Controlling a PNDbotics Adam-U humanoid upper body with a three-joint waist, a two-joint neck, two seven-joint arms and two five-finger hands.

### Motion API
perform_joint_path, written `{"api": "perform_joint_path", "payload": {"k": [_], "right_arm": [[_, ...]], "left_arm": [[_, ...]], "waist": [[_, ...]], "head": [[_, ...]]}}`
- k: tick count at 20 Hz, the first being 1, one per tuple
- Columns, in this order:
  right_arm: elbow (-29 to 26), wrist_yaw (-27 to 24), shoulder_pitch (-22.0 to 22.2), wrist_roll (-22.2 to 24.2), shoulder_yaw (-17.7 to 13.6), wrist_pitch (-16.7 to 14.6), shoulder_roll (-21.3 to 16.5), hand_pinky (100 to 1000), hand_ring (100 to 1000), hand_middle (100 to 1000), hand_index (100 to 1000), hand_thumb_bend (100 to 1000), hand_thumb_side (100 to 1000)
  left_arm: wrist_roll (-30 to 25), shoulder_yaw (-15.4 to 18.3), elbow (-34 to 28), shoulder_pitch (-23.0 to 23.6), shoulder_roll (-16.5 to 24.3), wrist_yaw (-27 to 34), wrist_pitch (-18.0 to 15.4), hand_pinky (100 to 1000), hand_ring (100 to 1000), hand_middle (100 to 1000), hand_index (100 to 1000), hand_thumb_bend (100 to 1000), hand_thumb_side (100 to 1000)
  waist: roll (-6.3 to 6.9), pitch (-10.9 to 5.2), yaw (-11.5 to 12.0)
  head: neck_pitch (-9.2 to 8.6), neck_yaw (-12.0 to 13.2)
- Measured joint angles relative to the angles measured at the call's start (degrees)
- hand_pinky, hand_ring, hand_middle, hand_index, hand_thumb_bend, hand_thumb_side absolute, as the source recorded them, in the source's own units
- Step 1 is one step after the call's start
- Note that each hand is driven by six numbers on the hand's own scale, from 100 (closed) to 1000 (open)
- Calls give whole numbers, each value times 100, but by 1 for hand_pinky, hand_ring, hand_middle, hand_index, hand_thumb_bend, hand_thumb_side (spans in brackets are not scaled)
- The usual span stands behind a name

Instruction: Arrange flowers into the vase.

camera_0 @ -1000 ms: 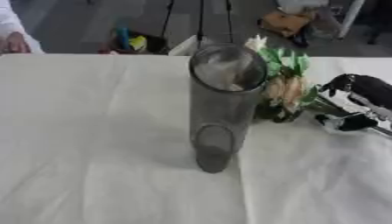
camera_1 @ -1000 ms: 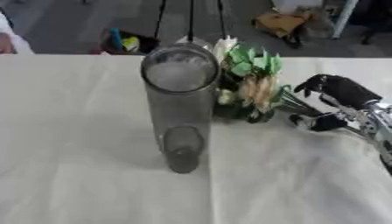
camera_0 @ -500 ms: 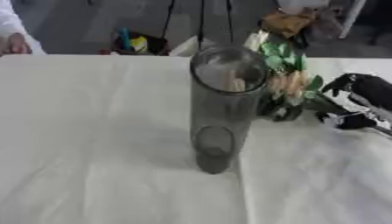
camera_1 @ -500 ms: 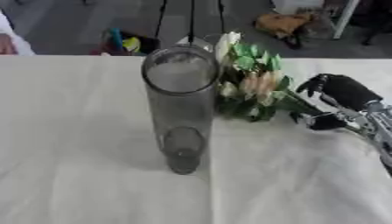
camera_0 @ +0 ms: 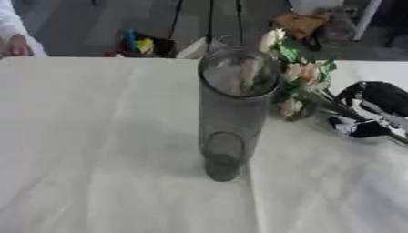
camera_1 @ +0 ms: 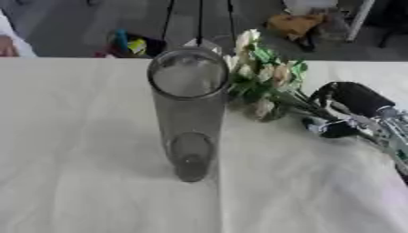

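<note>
the vase (camera_1: 187, 113) stands upright near the middle of the table (camera_1: 79, 159), a tall clear cylinder with a grey tint, its round mouth open toward the camera and nothing inside it that i can make out. the flowers (camera_1: 267, 84) are just to the right of the vase's mouth, up at rim level, a small bunch of pale cream and pinkish blooms with green leaves. one pale bloom sticks up above the rest, past the far edge of the table. the heads lean toward the vase and come right beside its rim; whether they touch the glass i cannot tell. the stems run down and away to the right of the vase, into the right hand (camera_1: 350, 102).

that hand is black, off to the right of the vase, with its fingers curled round the stem end of the bunch. silver parts of the arm trail off toward the right edge behind it.

the table is covered in a white cloth (camera_0: 95, 136) with soft creases, and the vase throws a faint shadow to its left. the left hand shows nowhere.
</note>
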Motion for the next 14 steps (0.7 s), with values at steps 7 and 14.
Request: {"api": "perform_joint_path", "payload": {"k": [7, 14], "right_arm": [[57, -175, -43, 376, -3, -29, 1, 606, 654, 449, 743, 167, 544], [87, -408, -81, 658, -6, 108, 8, 596, 618, 391, 726, 176, 554]], "left_arm": [[0, 0, 0, 0, -2, -5, 1, 571, 722, 757, 930, 100, 1000], [0, 0, 0, 0, -4, -42, 1, 572, 722, 755, 923, 100, 1000]], "waist": [[0, 16, 2], [0, 27, -2]], "head": [[-6, -32], [-25, -55]]}}
